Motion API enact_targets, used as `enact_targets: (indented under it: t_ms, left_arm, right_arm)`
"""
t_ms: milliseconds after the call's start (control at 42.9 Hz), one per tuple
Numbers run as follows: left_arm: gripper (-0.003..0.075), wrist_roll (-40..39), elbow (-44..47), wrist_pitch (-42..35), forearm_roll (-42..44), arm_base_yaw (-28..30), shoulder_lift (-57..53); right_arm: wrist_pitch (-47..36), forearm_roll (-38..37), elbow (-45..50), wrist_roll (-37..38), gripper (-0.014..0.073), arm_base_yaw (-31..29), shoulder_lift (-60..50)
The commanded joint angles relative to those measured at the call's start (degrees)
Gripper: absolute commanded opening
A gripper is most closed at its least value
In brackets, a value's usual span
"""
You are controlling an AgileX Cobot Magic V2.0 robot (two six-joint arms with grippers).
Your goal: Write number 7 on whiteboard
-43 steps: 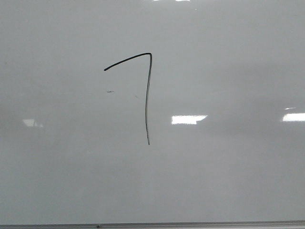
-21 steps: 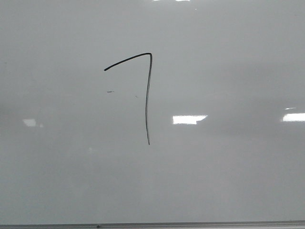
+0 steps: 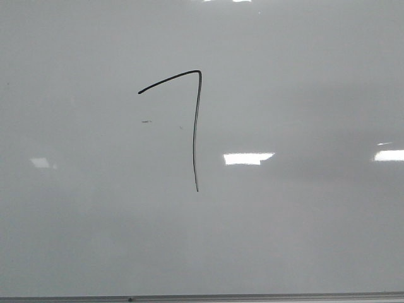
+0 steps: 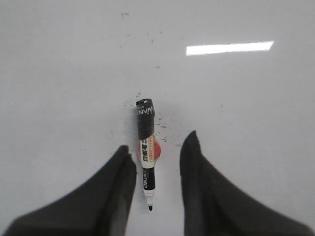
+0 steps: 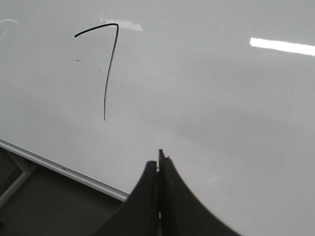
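Observation:
The number 7 (image 3: 195,132) is a thin black line on the glossy pale whiteboard (image 3: 303,240), with a slanted top stroke and a long downstroke. It also shows in the right wrist view (image 5: 109,73). My left gripper (image 4: 158,141) is open over the board (image 4: 59,73). A black-and-white marker (image 4: 145,157) lies uncapped between its fingers, touching neither, with a red round patch (image 4: 158,150) behind it. My right gripper (image 5: 159,157) is shut and empty, hovering near the board's edge. Neither gripper shows in the front view.
The board's thin grey frame edge (image 5: 59,169) runs beside a dark surface (image 5: 49,206) off the board. The same grey edge lines the bottom of the front view (image 3: 252,297). A tiny dark speck (image 3: 146,121) sits left of the 7. Small dark flecks (image 4: 162,130) surround the marker.
The 7 is unchanged. Only the bright light reflections on the board shift slightly.

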Motion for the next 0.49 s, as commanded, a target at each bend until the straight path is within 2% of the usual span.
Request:
enact_targets:
  t_ms: [0, 93, 279, 466]
  left_arm:
    - [0.0074, -0.5, 1.6, -2.5, -0.6, -0.4, -7.5]
    - [-0.0022, -0.5, 4.1, -1.9, -0.6, -0.4, -13.8]
    - [-0.002, -0.5, 5.2, -0.8, -0.6, -0.4, -22.5]
    - [-0.002, -0.5, 5.2, -1.1, -0.6, -0.4, -24.3]
  right_arm:
    - [-4.0, 0.9, -1.7, 0.0, -0.0067, -0.2, 0.2]
    - [-4.0, 0.9, -1.7, 0.0, -0.0067, -0.2, 0.2]
    - [-4.0, 0.9, -1.7, 0.0, -0.0067, -0.2, 0.2]
    - [-4.0, 0.9, -1.7, 0.0, -0.0067, -0.2, 0.2]
